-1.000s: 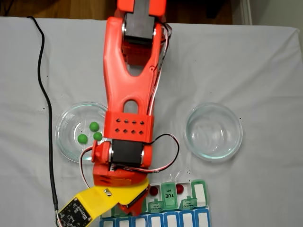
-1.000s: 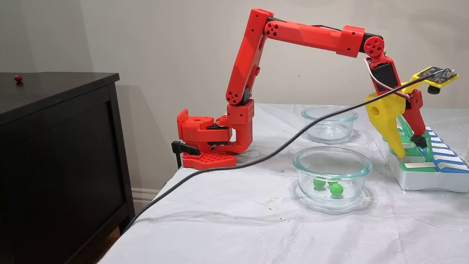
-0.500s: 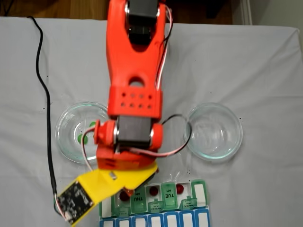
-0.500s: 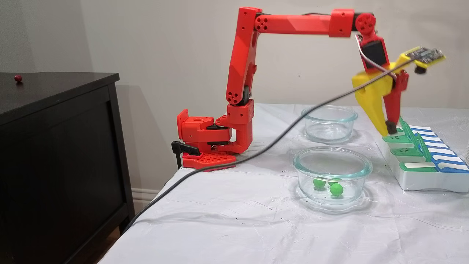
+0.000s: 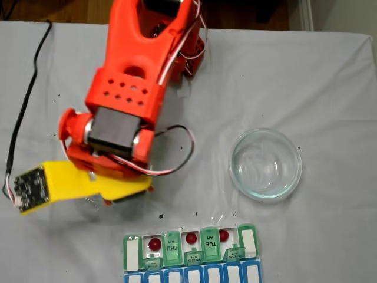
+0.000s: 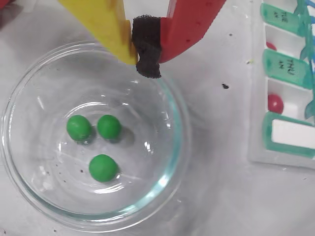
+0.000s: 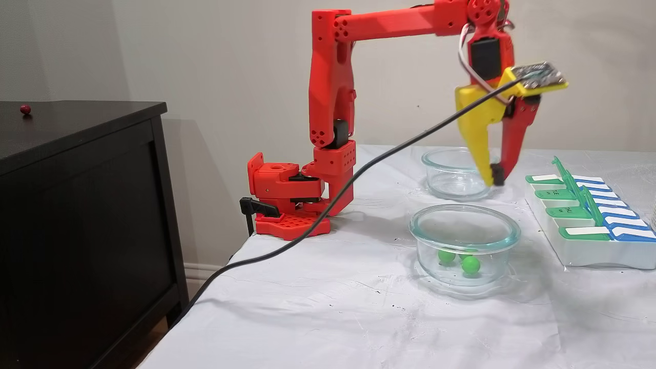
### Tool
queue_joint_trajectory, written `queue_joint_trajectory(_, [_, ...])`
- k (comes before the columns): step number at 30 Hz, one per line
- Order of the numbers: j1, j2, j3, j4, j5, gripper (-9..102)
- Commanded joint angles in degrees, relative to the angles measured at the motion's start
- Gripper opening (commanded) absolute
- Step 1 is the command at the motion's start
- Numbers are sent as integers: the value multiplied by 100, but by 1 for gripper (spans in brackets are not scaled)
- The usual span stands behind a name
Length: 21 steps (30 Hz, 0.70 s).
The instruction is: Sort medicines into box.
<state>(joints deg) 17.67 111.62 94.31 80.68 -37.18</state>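
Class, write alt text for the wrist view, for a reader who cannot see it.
Three green balls lie in a clear glass dish, seen from above, with the robot's hand shut and empty over the dish's far rim. At the right edge is a pill organizer with green lids, two dark red balls in separate open compartments.

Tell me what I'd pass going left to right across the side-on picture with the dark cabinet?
Red ball on the cabinet → arm's base → glass dish with green balls → pill box.
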Motion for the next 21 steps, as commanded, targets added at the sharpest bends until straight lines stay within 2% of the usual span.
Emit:
queue_joint_trajectory(1, [325, 1143, 923, -624, 158, 0])
queue_joint_trajectory(8, [387, 1433, 1696, -1213, 281, 0])
queue_joint_trajectory(14, [466, 1116, 1872, -1573, 281, 15])
queue_joint_trajectory(21, [615, 659, 1916, -1661, 149, 19])
